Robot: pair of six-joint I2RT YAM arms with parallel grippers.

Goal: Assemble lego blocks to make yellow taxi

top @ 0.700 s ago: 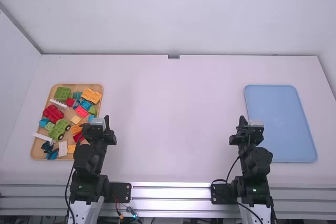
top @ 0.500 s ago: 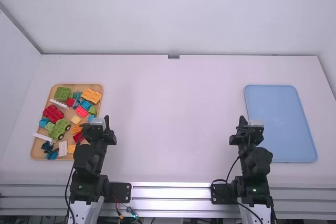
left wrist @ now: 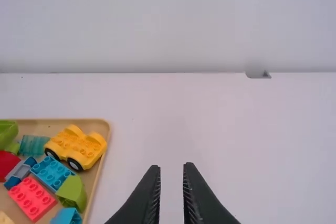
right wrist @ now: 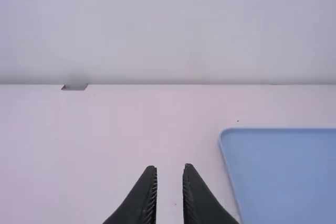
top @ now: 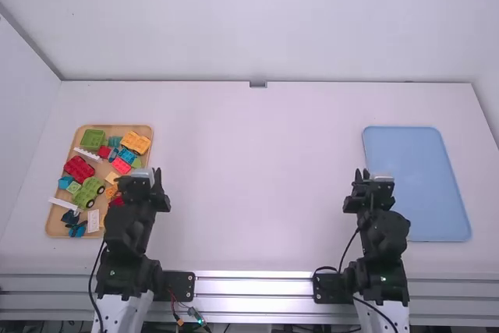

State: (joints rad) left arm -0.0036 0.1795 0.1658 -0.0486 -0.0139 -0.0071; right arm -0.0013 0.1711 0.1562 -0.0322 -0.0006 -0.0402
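Plainly, the job stands at its start: the parts sit loose in a tan tray (left wrist: 79, 121) beside the left arm, most likely put there so that one arm can feed the build. The yellow car (left wrist: 79, 145) lies at the tray's far corner on the table's inner side, its wheels on, and would serve well as the taxi's base. Its side faces the middle of the table (left wrist: 210, 129), which should make it easy to lift out, though the blue brick (left wrist: 51, 172) just beside it could be nudged.

The left gripper (left wrist: 172, 166) has its fingers spread with nothing between them, poised just beside the tray, within easy reach of the parts. The right gripper (right wrist: 170, 167) is likewise parted and holding nothing, near the blue tray (right wrist: 278, 166), which is probably meant for the finished taxi. The green car (top: 87, 192) and red car (top: 78, 168) look like distractors, being the wrong colour. Blocks close to the left arm are partly hidden, so I can't be sure what yellow pieces lie there. Next, the left gripper should take the yellow car by its sides and set it mid-table, where both arms can work.
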